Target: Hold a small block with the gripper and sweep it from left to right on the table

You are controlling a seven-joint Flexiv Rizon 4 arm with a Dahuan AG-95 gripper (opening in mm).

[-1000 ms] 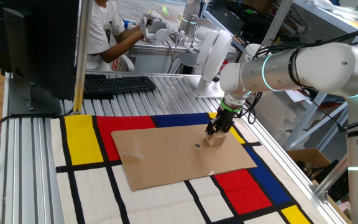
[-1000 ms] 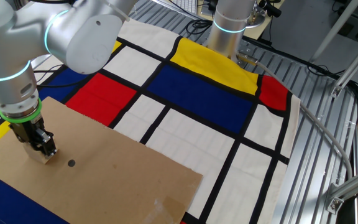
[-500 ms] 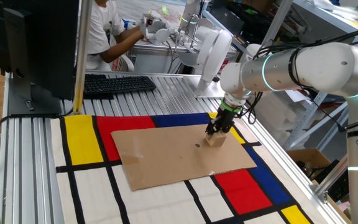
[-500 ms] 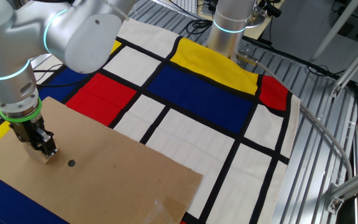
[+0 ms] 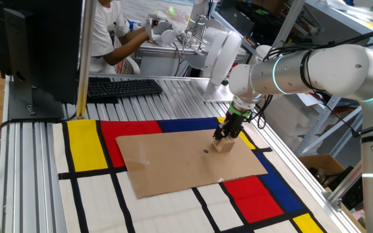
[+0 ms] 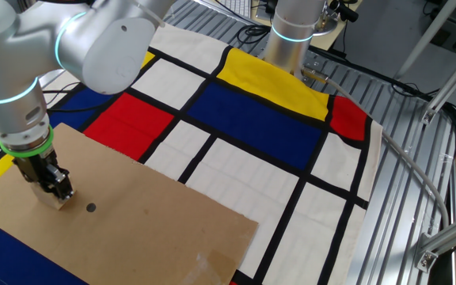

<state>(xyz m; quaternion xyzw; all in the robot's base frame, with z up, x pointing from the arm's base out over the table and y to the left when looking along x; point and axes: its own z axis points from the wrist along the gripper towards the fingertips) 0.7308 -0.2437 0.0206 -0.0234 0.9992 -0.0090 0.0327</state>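
Gripper (image 5: 225,139) clamped on small block (image 5: 223,147) atop cardboard sheet (image 5: 173,162); no legible writing.

One small light tan wooden cube (image 5: 224,147) is counted, sitting on one flat brown cardboard sheet (image 5: 173,162). One small dark round spot (image 6: 91,208) is seen on that sheet. One black two-fingered pincer (image 5: 225,137) with a green ring is counted, on one thick white and silver robot arm (image 5: 316,71). One mat of red, yellow, blue and white panels with black lines (image 6: 244,119) is spread over one aluminium slatted table (image 5: 31,162). One black keyboard (image 5: 123,87), one dark monitor (image 5: 37,45) and one person in a white shirt (image 5: 112,32) are counted at the far side. A second arm base (image 6: 291,32) is counted in the other fixed view.
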